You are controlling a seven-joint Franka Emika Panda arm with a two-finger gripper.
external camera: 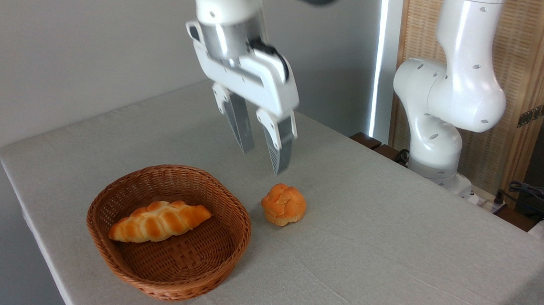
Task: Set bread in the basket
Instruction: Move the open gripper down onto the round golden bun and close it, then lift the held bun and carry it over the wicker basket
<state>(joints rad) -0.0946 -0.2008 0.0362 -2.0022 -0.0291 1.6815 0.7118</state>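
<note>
The bread (283,204), a small round golden-orange bun with a knotted top, sits on the grey tablecloth just right of the basket (106,198). The basket is a round brown wicker one, and a long braided loaf (159,221) lies inside it. My gripper (262,161) hangs in the air above and slightly left of the bun, open, with nothing between its two fingers. A clear gap separates the fingertips from the bun.
The arm's white base (438,130) stands at the table's right rear. Cables (537,195) lie at the far right edge. The table's left edge (33,212) runs close past the basket. Bare cloth (389,256) spreads right of the bun.
</note>
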